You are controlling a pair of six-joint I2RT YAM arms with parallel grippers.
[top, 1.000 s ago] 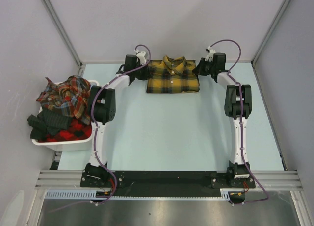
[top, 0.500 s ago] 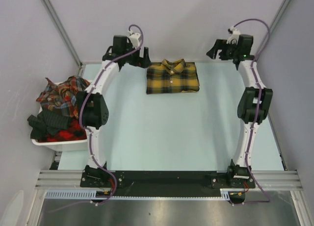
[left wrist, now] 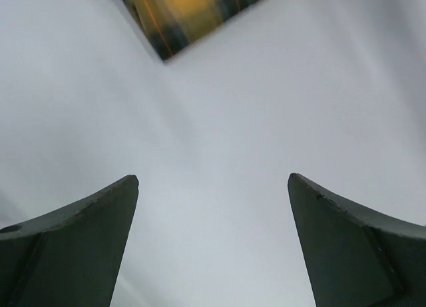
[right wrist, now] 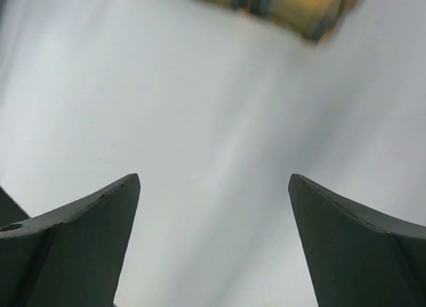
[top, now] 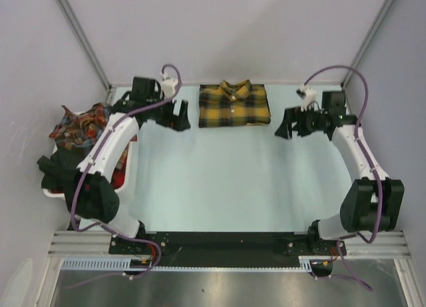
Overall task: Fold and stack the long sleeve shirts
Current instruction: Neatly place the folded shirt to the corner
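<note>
Yellow shirt (top: 233,104) lies folded; left claw (top: 180,118) and right claw (top: 282,124) released, empty; best to pinch one plaid shirt (top: 83,130) from the basket (top: 93,198) by its collar.

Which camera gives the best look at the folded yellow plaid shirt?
Top external: the whole folded yellow shirt lies sharp at the far edge of the table, collar and buttons visible. Each wrist view catches only a blurred corner of it at the frame's top.

Pale blue-green worktop (top: 233,180), one long sleeve shirt (top: 234,106) lying at the middle of its far edge — mustard-yellow plaid, folded flat, collar toward the far wall — white bin (top: 54,194) of crumpled red-toned plaid shirts (top: 80,130) at its left edge.
</note>
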